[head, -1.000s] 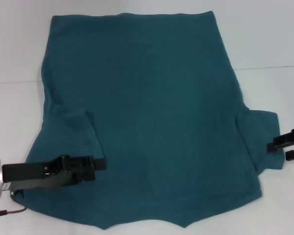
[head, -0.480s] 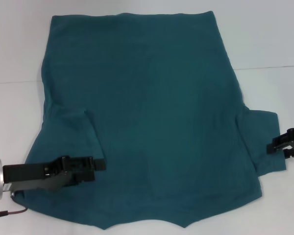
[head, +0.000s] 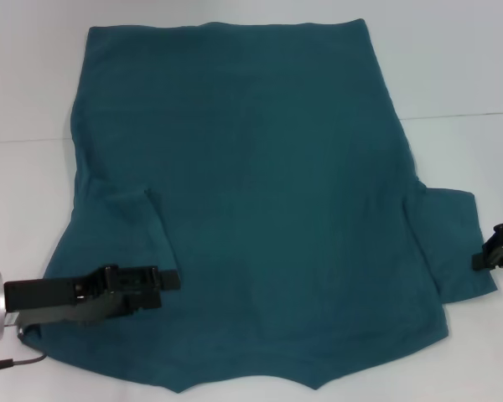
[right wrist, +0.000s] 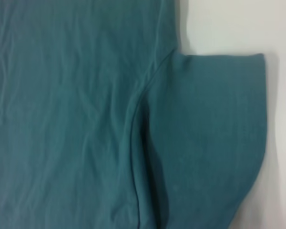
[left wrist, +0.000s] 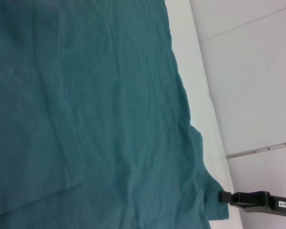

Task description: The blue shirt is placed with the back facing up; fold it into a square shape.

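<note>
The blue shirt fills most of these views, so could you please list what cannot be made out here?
- Blue shirt: its underside is hidden in every view, lying against the table.
- Right gripper: partly cut off at the head view's edge.
- Left gripper: seen side-on over the shirt; contact with the cloth is unclear.

Left tool [head: 169,280] low and reaching inward, partly open; right tool [head: 491,255] at the far right edge.
</note>
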You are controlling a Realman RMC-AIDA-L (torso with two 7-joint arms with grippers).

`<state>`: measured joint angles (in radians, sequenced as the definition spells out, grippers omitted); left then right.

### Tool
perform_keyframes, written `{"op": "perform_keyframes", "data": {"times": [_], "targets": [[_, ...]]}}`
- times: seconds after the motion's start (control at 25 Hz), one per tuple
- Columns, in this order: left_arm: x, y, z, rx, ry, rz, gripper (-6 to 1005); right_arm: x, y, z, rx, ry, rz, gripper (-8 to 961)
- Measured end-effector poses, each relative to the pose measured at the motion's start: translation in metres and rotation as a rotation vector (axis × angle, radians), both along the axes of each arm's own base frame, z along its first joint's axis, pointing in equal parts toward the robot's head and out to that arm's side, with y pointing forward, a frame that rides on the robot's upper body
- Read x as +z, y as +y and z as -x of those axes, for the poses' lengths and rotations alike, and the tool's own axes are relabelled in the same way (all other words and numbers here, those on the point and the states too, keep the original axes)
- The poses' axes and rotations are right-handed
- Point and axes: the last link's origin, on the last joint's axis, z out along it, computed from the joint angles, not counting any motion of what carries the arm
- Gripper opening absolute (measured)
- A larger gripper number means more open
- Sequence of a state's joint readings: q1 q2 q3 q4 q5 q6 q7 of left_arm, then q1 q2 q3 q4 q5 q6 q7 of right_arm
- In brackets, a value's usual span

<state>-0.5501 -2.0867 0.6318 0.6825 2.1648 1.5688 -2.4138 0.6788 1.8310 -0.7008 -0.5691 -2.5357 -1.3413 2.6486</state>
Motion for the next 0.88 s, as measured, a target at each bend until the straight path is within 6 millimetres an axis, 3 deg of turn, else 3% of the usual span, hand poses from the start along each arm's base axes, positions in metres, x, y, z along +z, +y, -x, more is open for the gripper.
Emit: {"op": "perform_keyframes", "data": {"times": [0.24,0.88], "targets": [[-0.001,-0.001,0.001,0.004,-0.001,0.001,612,0.006,-0.001,0.000,0.011,-0.005,0.007,21],[0.000,-0.003,0.002,0.011,-0.006,0.007,612,0.054,-0.003,-0.010,-0.031,-0.108,-0.035,22]]}}
